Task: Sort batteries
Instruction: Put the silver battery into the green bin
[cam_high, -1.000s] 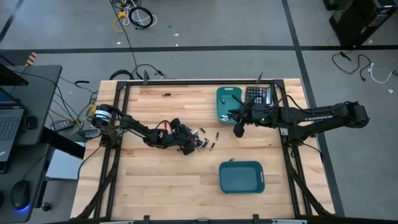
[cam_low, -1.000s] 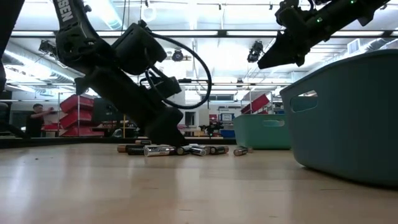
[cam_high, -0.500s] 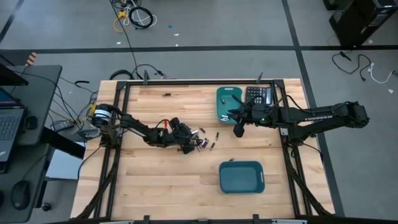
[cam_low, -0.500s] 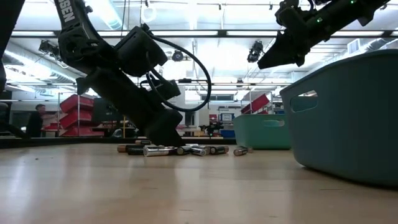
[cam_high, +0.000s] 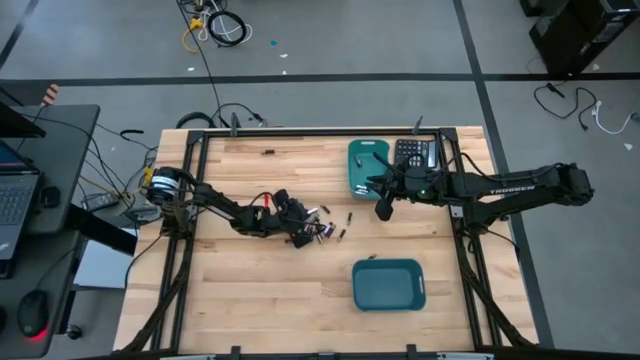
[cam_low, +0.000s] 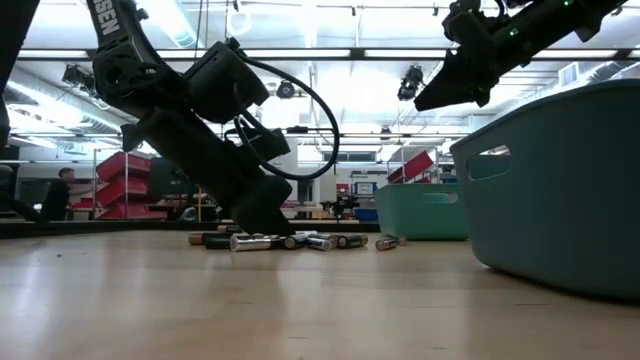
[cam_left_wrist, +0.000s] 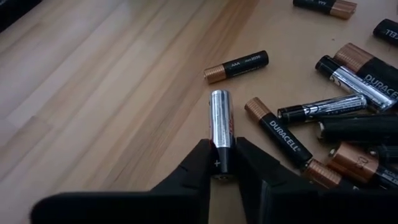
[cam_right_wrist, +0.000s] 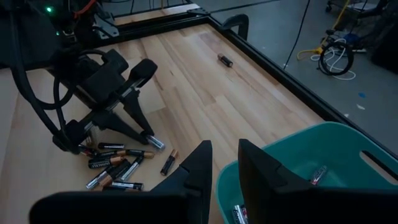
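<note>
Left gripper (cam_left_wrist: 222, 167) clamped on silvery battery (cam_left_wrist: 221, 127) at pile's left edge, DURACELL (cam_left_wrist: 279, 133) and AAA (cam_left_wrist: 237, 65) cells nearby, right gripper (cam_right_wrist: 225, 165) slightly apart, empty above far teal bin (cam_right_wrist: 292, 165).

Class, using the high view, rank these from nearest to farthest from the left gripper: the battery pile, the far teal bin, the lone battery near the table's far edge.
1. Battery pile, right at the left gripper, mid-table.
2. Far teal bin, beside the calculator, under the right gripper.
3. Lone battery, by the far edge, left of centre.

The left claw (cam_left_wrist: 222, 163) has closed its fingers onto a silvery battery (cam_left_wrist: 221, 127) lying on the table.
</note>
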